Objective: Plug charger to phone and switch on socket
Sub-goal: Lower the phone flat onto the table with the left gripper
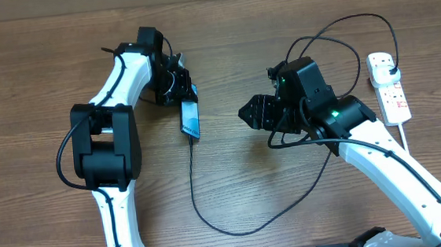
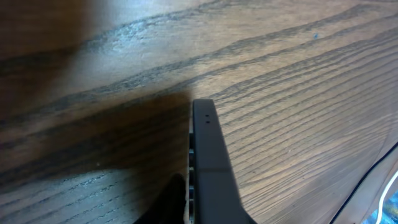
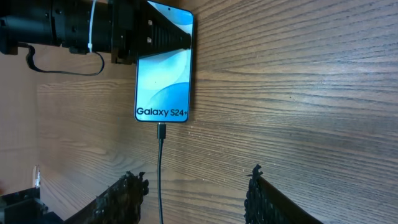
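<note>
left hand [image 1: 187, 94] clamps the phone's [image 3: 163, 81] top end; charger [image 3: 160, 162] plugged into its bottom; right hand [image 3: 196, 194] near the phone, partly open, empty.

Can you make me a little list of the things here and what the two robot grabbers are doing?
phone: screen lit
charger: tip in the phone's bottom end, white plug at the socket
socket: far right; switch too small to read
left end effector: on the phone's top end, seems to grip it
right end effector: open, empty, to the right of the phone
</note>
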`<state>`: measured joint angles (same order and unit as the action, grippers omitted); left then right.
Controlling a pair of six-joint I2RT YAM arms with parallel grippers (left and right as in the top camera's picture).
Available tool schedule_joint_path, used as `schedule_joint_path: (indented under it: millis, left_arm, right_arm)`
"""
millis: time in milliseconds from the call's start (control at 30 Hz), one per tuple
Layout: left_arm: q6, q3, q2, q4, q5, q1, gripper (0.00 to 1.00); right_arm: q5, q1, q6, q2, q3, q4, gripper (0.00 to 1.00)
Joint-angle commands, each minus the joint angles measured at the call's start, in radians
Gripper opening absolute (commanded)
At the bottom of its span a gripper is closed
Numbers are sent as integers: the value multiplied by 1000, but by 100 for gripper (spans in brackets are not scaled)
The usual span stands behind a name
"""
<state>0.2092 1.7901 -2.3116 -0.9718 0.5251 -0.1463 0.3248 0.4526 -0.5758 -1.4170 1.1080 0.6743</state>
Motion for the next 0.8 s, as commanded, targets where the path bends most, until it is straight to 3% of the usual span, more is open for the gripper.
schedule_joint_path:
  millis: [0,200,433,767]
  left_arm:
    - [8,-2,-10,0,10,-5,18]
    - [8,-2,-10,-4,-2,-5,25]
    - [7,-2,-10,-18,-12,-4,41]
    - [8,-2,-10,-27,-71,-4,42]
  right_arm:
    - [-10,-3,8,-3,11,-2,55]
    - [-10,-3,9,-3,11,0,55]
    - [-10,-3,9,-3,11,3,55]
    - [-11,-3,9,-3,11,11,55]
